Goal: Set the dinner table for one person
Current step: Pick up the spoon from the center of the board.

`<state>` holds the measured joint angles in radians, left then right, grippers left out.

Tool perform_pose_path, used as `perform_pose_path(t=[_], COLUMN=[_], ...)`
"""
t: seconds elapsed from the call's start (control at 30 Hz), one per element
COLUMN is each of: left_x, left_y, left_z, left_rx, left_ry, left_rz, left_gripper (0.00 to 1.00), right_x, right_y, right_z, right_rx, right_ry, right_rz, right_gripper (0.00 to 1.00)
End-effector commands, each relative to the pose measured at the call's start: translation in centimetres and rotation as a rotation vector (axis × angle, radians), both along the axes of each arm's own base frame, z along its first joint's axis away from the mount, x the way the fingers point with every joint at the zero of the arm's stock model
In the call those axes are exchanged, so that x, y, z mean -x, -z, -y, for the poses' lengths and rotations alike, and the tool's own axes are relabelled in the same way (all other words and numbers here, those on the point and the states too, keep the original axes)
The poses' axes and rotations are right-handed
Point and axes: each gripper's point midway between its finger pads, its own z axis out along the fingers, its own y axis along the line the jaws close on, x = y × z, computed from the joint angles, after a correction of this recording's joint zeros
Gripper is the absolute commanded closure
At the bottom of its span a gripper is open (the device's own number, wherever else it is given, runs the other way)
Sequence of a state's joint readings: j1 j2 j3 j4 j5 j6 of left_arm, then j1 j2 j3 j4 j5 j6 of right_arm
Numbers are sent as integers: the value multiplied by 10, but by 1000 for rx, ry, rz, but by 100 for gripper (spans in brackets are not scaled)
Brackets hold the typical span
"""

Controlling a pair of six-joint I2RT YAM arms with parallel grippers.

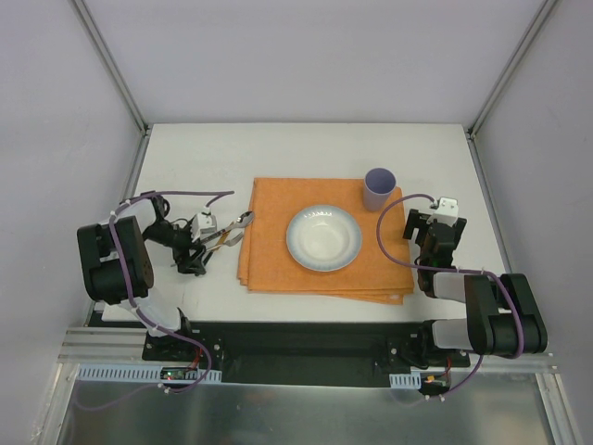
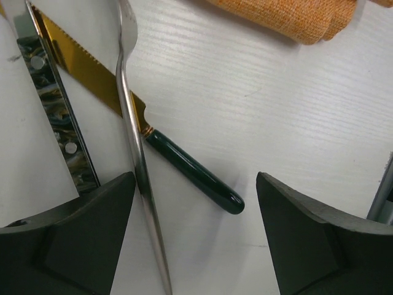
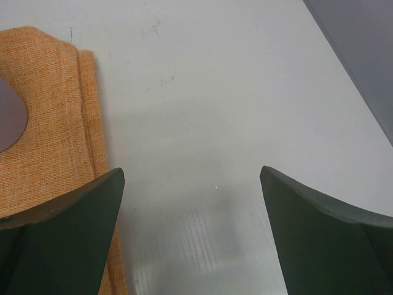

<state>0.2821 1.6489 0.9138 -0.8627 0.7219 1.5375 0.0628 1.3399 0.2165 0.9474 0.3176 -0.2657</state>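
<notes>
Hovering spread over the white worktop (image 2: 276,110) just left of the placemat (image 2: 295,18), my left fingers (image 2: 67,246) straddle the green handle of the knife (image 2: 190,169), which slants across the gap, the fork (image 2: 132,123) crossing its blade.

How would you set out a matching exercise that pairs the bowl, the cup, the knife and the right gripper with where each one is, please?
Things:
1. bowl
2. cup
3. knife
4. right gripper

Places:
A. above the bare dinner table, just right of the placemat
B. at the placemat's far right corner
C. in the middle of the placemat
D. on the bare table left of the placemat, under the fork

Pairs: 1-C, 2-B, 3-D, 4-A.
</notes>
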Motion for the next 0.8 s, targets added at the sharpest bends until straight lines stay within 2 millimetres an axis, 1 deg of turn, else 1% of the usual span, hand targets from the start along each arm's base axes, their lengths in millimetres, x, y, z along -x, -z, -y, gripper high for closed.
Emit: perform_pose_path(t=[0.0,0.07,0.13,0.17,0.23,0.33,0.37,0.43,0.47,0.63,0.67,0.77], left_x=[-1,-2,-2,-3,-3,-10,-16,-16,-19,-18,-19,-25], left_y=[-11,-13,-11,-10,-4,-1,-3,1,0,11,12,3], left_z=[14,15,12,11,6,4,3,2,5,7,6,10], left_rx=[36,28,11,4,-20,-33,-41,-60,-69,-135,-146,-141], left_ry=[74,90,100,111,130,122,122,117,132,142,138,127], left_rz=[17,17,-2,-1,-16,-41,-35,-79,-79,-150,-156,-129], left_gripper=[16,11,6,5,1,1,1,1,1,1,1,1], right_x=[-7,-7,-7,-7,-7,-7,-7,-7,-7,-7,-7,-7], right_y=[-19,-19,-19,-19,-19,-19,-19,-19,-19,-19,-19,-19], right_z=[2,1,2,2,2,2,2,2,2,2,2,2], right_rx=[-3,-4,-3,-3,-3,-3,-3,-3,-3,-3,-3,-3], right_ry=[14,11,14,14,14,14,14,14,14,14,14,14], right_rz=[78,77,75,77,78,78,77,77,77,77,75,77], right_gripper=[4,4,4,4,4,4,4,4,4,4,4,4])
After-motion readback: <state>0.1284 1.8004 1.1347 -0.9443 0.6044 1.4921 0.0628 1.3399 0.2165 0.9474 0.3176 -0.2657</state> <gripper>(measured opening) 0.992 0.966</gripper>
